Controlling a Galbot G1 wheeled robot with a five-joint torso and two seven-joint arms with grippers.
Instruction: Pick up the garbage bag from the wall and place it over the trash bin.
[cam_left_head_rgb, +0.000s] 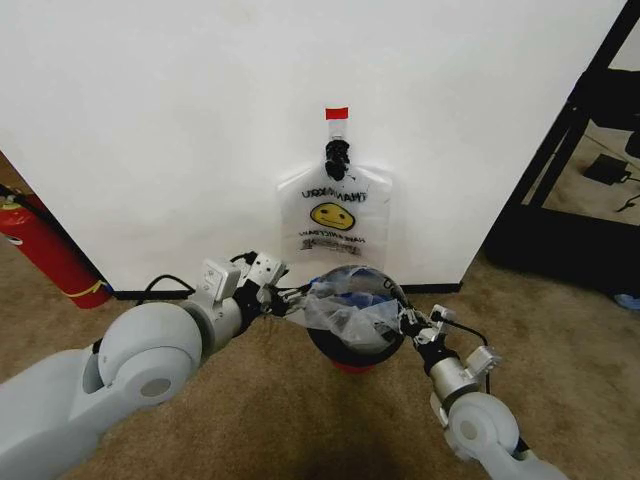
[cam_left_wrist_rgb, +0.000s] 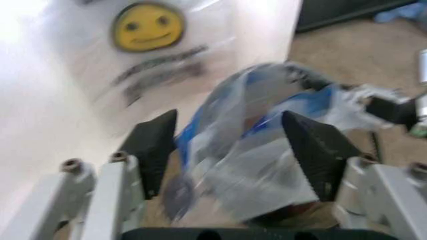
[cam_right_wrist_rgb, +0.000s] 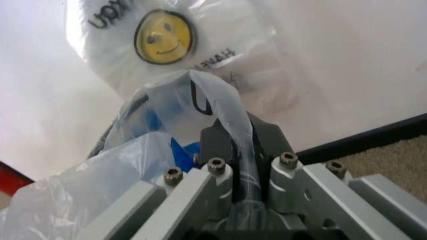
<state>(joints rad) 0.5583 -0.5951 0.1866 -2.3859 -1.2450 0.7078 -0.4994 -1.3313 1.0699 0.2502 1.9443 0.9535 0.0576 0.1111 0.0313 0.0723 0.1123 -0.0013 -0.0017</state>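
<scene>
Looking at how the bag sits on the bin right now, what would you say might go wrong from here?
1. The right pincer is shut on the garbage bag; pulling away could drag the thin film off the trash bin or tear it.
2. The left pincer is open, so that side looks unheld and bunched; it may slip into the bin.
3. The second smiley bag hangs close behind on the wall; an arm could snag it.

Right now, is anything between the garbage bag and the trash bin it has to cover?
Nothing visible. The garbage bag already lies over the trash bin rim. The right end effector pinches its edge; the open left end effector is at its other side.
</scene>
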